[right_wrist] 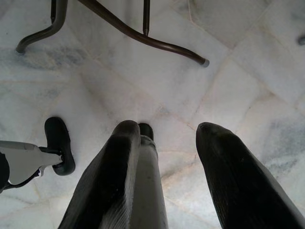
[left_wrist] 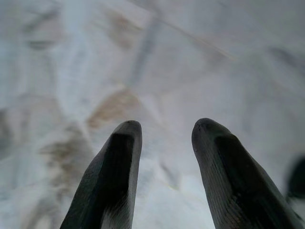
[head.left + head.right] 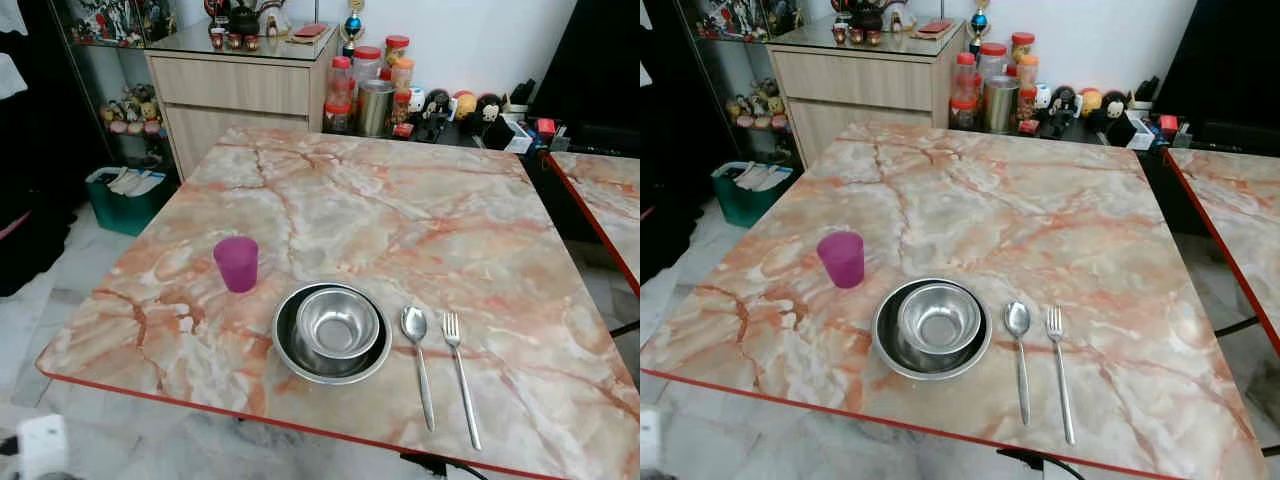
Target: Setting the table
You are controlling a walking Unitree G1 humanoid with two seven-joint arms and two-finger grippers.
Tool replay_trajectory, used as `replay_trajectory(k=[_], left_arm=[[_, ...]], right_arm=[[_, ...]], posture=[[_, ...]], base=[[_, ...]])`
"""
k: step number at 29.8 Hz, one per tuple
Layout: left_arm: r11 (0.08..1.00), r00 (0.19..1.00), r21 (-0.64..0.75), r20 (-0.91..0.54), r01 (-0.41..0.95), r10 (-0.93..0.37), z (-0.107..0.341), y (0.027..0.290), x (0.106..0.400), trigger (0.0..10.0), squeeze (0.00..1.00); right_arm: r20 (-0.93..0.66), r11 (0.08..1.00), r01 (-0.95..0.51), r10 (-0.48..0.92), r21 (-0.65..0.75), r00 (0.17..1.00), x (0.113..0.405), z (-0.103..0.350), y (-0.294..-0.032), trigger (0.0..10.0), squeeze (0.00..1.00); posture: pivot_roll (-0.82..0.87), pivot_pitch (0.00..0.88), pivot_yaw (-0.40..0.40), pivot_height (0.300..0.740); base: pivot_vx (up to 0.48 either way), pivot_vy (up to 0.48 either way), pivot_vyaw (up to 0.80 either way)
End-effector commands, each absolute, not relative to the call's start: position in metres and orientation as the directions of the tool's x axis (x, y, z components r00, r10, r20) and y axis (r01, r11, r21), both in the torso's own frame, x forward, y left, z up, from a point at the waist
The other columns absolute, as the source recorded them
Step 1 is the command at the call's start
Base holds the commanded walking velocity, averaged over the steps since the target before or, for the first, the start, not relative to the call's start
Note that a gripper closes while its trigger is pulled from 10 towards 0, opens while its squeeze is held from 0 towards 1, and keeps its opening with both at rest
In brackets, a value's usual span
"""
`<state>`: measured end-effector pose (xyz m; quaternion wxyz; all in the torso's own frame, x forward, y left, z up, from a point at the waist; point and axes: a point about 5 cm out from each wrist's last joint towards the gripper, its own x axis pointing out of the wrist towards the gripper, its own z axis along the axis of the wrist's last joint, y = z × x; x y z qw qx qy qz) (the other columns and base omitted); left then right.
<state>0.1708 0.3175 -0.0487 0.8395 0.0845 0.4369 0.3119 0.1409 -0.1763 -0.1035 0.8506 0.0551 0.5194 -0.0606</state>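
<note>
On the marble table (image 3: 400, 220) near its front edge a steel bowl (image 3: 337, 322) sits inside a steel plate (image 3: 284, 340). A purple cup (image 3: 236, 264) stands upright to the left of the plate. To the plate's right lie a spoon (image 3: 417, 345) and a fork (image 3: 458, 365), side by side, handles toward me. My left gripper (image 2: 164, 131) hangs open over pale floor tiles, nothing between its fingers. My right gripper (image 1: 164, 131) hangs open too, above the floor by the table's dark metal legs (image 1: 143, 36).
A wooden cabinet (image 3: 235, 95) with a tea set stands beyond the table's far left. Jars and a steel canister (image 3: 375, 105) line the far wall. A green bin (image 3: 125, 195) sits on the floor at left. A second marble table (image 3: 605, 195) is at the right.
</note>
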Motion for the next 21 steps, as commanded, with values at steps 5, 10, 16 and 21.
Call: replay_trajectory(k=[5, 10, 16, 21], left_arm=[[0.910, 0.485, 0.297, -0.774, -0.290, 0.407, -0.065, 0.285, 0.171, 10.0, 0.00], [0.952, 0.502, 0.231, -0.810, -0.202, 0.303, -0.074, 0.259, 0.172, 10.0, 0.00], [0.966, 0.501, 0.185, -0.828, -0.180, 0.251, -0.080, 0.245, 0.168, 10.0, 0.00], [0.960, 0.487, 0.202, -0.830, -0.191, 0.272, -0.081, 0.248, 0.165, 10.0, 0.00]], right_arm=[[-0.888, 0.988, 0.152, -0.051, 0.021, 0.457, 0.144, -0.102, -0.177, 10.0, 0.00], [-0.884, 0.989, 0.147, -0.048, 0.023, 0.464, 0.146, -0.102, -0.175, 10.0, 0.00], [-0.881, 0.987, 0.157, -0.052, 0.025, 0.469, 0.146, -0.102, -0.176, 10.0, 0.00], [-0.880, 0.987, 0.160, -0.053, 0.027, 0.472, 0.146, -0.101, -0.176, 10.0, 0.00]], posture=[[0.03, 0.000, -0.017, 0.740], [0.03, 0.000, -0.012, 0.740], [0.02, 0.000, -0.008, 0.740], [0.03, 0.000, -0.011, 0.740]], base=[[0.000, 0.000, 0.00], [0.000, 0.000, 0.00], [0.000, 0.047, 0.00], [0.000, 0.440, 0.00]])
